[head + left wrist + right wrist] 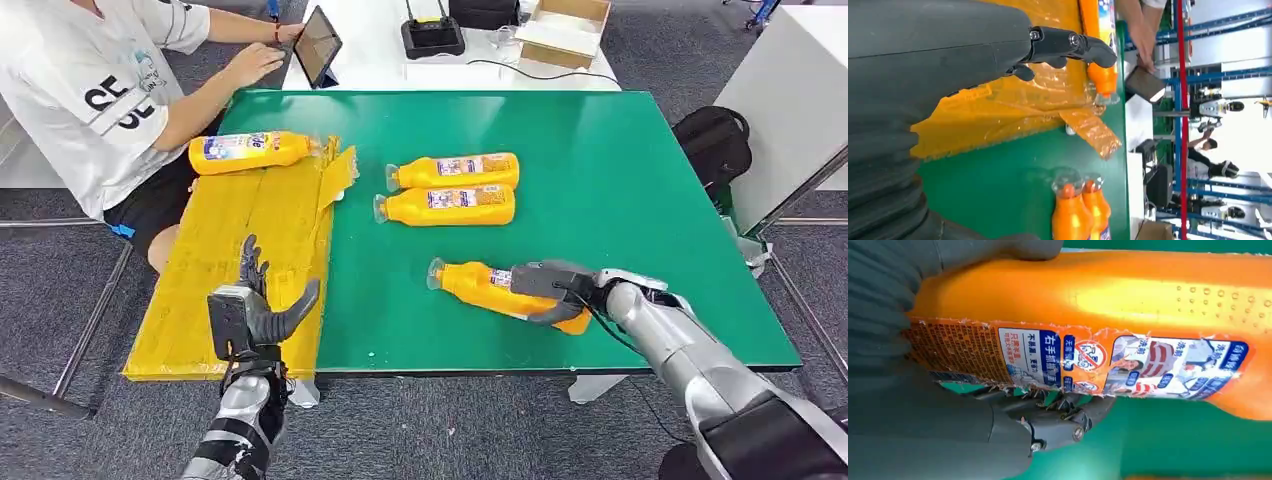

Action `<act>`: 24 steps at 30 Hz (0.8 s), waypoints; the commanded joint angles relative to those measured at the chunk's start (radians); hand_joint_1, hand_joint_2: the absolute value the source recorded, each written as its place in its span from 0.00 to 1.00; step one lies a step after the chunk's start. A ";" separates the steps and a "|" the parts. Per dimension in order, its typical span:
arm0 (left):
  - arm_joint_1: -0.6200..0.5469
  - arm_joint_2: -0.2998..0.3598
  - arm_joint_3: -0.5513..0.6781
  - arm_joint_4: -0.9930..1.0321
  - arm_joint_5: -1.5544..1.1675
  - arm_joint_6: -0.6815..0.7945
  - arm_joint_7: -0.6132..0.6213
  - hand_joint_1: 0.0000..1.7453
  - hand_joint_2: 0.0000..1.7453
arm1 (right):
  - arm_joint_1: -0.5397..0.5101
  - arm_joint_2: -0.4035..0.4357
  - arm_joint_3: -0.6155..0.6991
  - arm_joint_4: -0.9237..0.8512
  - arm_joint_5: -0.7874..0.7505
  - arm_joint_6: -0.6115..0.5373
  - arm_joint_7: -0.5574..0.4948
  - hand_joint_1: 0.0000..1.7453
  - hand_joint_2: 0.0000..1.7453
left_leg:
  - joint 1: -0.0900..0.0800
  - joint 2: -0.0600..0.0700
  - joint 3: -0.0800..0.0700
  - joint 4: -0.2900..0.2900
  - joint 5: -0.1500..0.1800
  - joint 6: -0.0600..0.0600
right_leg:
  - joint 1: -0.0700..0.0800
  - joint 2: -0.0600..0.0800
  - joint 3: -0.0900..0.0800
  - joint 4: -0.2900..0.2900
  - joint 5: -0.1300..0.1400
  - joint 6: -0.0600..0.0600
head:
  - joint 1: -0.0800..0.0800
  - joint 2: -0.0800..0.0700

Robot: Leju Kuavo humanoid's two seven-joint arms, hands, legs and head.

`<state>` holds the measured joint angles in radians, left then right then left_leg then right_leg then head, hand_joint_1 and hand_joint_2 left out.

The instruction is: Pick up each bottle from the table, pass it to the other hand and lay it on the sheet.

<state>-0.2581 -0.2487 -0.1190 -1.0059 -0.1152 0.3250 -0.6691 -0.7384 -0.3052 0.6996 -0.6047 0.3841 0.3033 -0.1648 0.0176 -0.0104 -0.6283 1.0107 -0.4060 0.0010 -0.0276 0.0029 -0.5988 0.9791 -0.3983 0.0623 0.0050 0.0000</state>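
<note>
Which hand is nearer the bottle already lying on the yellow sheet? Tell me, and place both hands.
Left. The left hand hovers open over the yellow sheet's near end, with that bottle at the far end. The right hand is across the green table, wrapped around another bottle.

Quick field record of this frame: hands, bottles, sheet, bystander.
right hand: grips near bottle, lying on the green table
left hand: open, fingers up, above the sheet's near end
sheet: yellow, on the table's left side
bottle on sheet: one, at the far end
bottle pair: side by side, mid-table
person: seated far left, hand at tablet
</note>
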 commanded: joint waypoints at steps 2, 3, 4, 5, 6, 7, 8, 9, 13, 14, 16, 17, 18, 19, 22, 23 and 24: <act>0.078 -0.005 0.006 -0.110 -0.016 -0.011 0.030 0.00 1.00 | 0.312 0.178 -0.277 -0.424 0.084 -0.486 -0.009 1.00 1.00 | 0.002 0.005 0.005 -0.001 -0.003 0.000 | 0.003 0.003 0.003 -0.001 -0.002 -0.005 | 0.000 0.000; 0.082 -0.008 0.005 -0.123 -0.017 -0.018 0.031 0.00 1.00 | 0.362 0.223 -0.356 -0.525 0.137 -0.616 -0.072 1.00 1.00 | 0.002 0.005 0.003 -0.001 -0.003 0.000 | 0.002 0.004 0.002 -0.001 -0.001 -0.003 | -0.001 0.000; 0.086 -0.011 0.003 -0.133 -0.017 -0.021 0.033 0.00 1.00 | 0.387 0.242 -0.381 -0.579 0.169 -0.636 -0.074 1.00 1.00 | 0.002 0.004 0.001 -0.001 -0.002 -0.001 | 0.002 0.003 0.000 0.000 -0.001 -0.003 | 0.001 0.000; 0.086 -0.014 0.001 -0.135 -0.018 -0.020 0.035 0.00 1.00 | 0.394 0.244 -0.384 -0.601 0.179 -0.627 -0.059 1.00 1.00 | 0.002 0.007 0.003 0.000 -0.004 -0.001 | 0.003 0.005 0.000 0.001 -0.002 -0.005 | -0.001 0.000; 0.086 -0.015 -0.001 -0.134 -0.019 -0.018 0.037 0.00 1.00 | 0.397 0.243 -0.390 -0.614 0.183 -0.619 -0.053 1.00 1.00 | 0.001 0.004 0.001 0.000 -0.003 -0.001 | 0.002 0.003 -0.001 0.001 -0.002 -0.004 | -0.001 0.000; 0.084 -0.014 -0.002 -0.130 -0.019 -0.017 0.038 0.00 1.00 | 0.398 0.244 -0.400 -0.616 0.186 -0.611 -0.053 1.00 1.00 | 0.001 0.001 -0.001 0.000 -0.002 0.000 | 0.002 0.000 -0.002 0.001 -0.002 -0.003 | 0.000 0.000; 0.083 -0.014 -0.002 -0.129 -0.019 -0.017 0.038 0.00 1.00 | 0.397 0.245 -0.406 -0.608 0.187 -0.607 -0.055 1.00 1.00 | 0.002 0.002 0.000 0.000 -0.003 0.000 | 0.003 0.001 -0.001 0.001 -0.003 -0.004 | -0.001 0.000; 0.083 -0.013 -0.003 -0.129 -0.018 -0.019 0.038 0.00 1.00 | 0.398 0.252 -0.418 -0.608 0.187 -0.614 -0.075 1.00 1.00 | 0.001 0.000 -0.001 0.000 -0.002 0.000 | 0.002 -0.001 -0.003 0.001 -0.002 -0.003 | -0.001 0.000; 0.082 -0.019 -0.046 -0.144 0.001 -0.062 0.037 0.00 1.00 | 0.461 0.337 -0.534 -0.725 0.176 -0.818 -0.251 1.00 1.00 | 0.001 0.000 -0.004 0.000 -0.001 0.000 | 0.000 0.000 -0.005 0.001 -0.002 -0.002 | 0.000 0.000; 0.084 -0.020 -0.057 -0.152 0.009 -0.072 0.042 0.00 1.00 | 0.472 0.345 -0.541 -0.745 0.166 -0.828 -0.263 1.00 1.00 | 0.001 0.000 -0.003 0.000 -0.002 0.001 | 0.000 -0.001 -0.003 0.001 -0.003 -0.003 | 0.000 0.000; 0.091 -0.012 -0.098 -0.185 0.040 -0.126 0.051 0.00 1.00 | 0.488 0.359 -0.562 -0.753 0.137 -0.851 -0.300 1.00 1.00 | 0.001 0.000 -0.002 0.001 -0.003 0.000 | 0.000 -0.001 -0.002 0.001 -0.004 -0.004 | 0.000 0.000; 0.097 -0.008 -0.117 -0.206 0.048 -0.140 0.057 0.00 1.00 | 0.490 0.356 -0.558 -0.741 0.125 -0.835 -0.313 1.00 1.00 | 0.000 0.000 -0.003 0.000 -0.002 0.000 | -0.001 -0.001 -0.003 0.001 -0.003 -0.003 | 0.000 0.000; 0.100 -0.008 -0.121 -0.216 0.050 -0.141 0.062 0.00 1.00 | 0.490 0.356 -0.559 -0.732 0.120 -0.835 -0.322 1.00 1.00 | -0.001 -0.001 -0.003 -0.001 -0.001 0.000 | -0.001 -0.002 -0.003 0.000 -0.002 -0.003 | 0.000 0.000; 0.100 -0.008 -0.121 -0.216 0.050 -0.141 0.062 0.00 1.00 | 0.490 0.356 -0.559 -0.732 0.120 -0.835 -0.322 1.00 1.00 | -0.002 -0.001 -0.004 -0.001 -0.001 0.000 | -0.001 -0.002 -0.004 0.000 -0.002 -0.002 | 0.000 0.000; 0.103 0.006 -0.144 -0.232 0.052 -0.169 0.058 0.00 1.00 | 0.489 0.356 -0.555 -0.707 0.102 -0.808 -0.345 1.00 1.00 | -0.001 0.001 -0.001 0.000 -0.003 0.001 | -0.001 0.000 -0.001 0.000 -0.003 -0.004 | 0.000 0.000; 0.105 0.014 -0.163 -0.244 0.083 -0.231 0.065 0.00 1.00 | 0.490 0.354 -0.543 -0.686 0.080 -0.747 -0.349 1.00 1.00 | -0.001 0.002 -0.002 0.000 -0.003 0.000 | -0.001 0.000 -0.003 0.000 -0.002 -0.003 | 0.000 0.000; 0.110 0.019 -0.181 -0.262 0.086 -0.255 0.067 0.00 1.00 | 0.495 0.358 -0.537 -0.654 0.071 -0.717 -0.365 1.00 1.00 | -0.002 0.001 -0.002 -0.001 -0.002 0.000 | -0.001 0.000 -0.003 -0.001 -0.002 -0.003 | 0.000 0.000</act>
<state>-0.1462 -0.2720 -0.2041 -1.2154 -0.0702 0.1842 -0.6157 -0.2464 0.0172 0.1961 -1.3172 0.5062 -0.5291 -0.4872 0.0155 -0.0101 -0.6334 1.0103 -0.4065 0.0008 -0.0298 0.0026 -0.6049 0.9791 -0.3990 0.0624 0.0050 0.0000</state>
